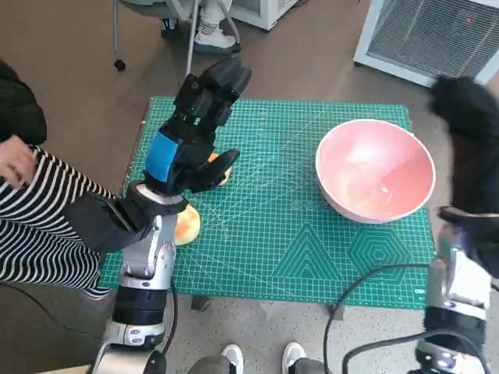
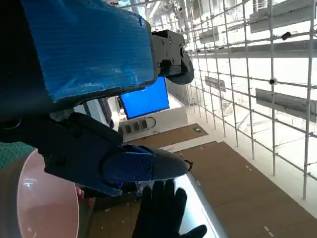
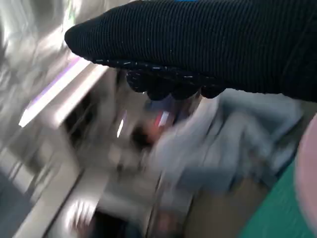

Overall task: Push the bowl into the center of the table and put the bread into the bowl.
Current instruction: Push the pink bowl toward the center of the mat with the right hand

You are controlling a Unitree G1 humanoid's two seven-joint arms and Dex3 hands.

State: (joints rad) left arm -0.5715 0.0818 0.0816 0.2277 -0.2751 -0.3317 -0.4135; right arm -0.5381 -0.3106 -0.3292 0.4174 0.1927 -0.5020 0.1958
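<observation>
Bowl (image 1: 375, 171) near table's (image 1: 312, 257) right edge

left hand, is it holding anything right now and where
Nothing held: the left hand hangs above the mat with fingers apart, and the bread lies on the mat below its forearm.

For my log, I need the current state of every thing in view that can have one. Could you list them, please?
bowl: upright, empty, on the mat's right part, not centred.
bread: on the mat near its left edge, partly hidden by the left arm, outside the bowl.
left hand: raised above the mat, holding nothing, fingers extended.
right hand: blurred, beside the bowl's right side; grip unclear.
cutting mat: lying flat.
</observation>
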